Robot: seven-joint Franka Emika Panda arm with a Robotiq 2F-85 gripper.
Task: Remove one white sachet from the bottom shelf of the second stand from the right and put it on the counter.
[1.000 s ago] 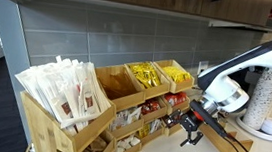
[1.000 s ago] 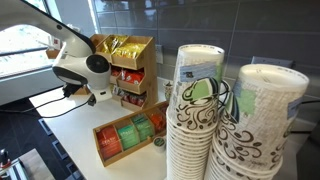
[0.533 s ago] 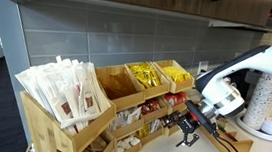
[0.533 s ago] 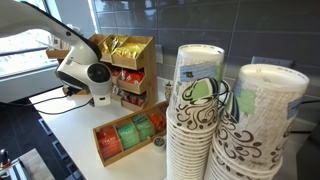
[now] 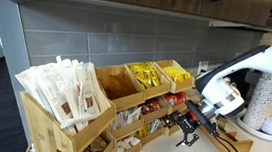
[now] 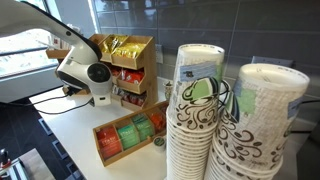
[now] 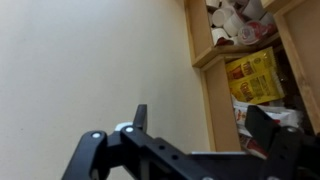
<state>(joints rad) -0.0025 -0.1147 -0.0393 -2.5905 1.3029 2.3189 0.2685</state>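
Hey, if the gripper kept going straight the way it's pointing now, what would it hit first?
Probably the stand. In the wrist view the open gripper aims at its wooden front edge, with bare counter just beside it. Depth is unclear, so it could meet the counter instead.

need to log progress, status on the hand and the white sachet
hand open, empty. hovers low in front of the bottom shelf of the stand. no white sachet seen on the counter. path to the shelf looks clear.

Soft indoor light, window glare, blurry
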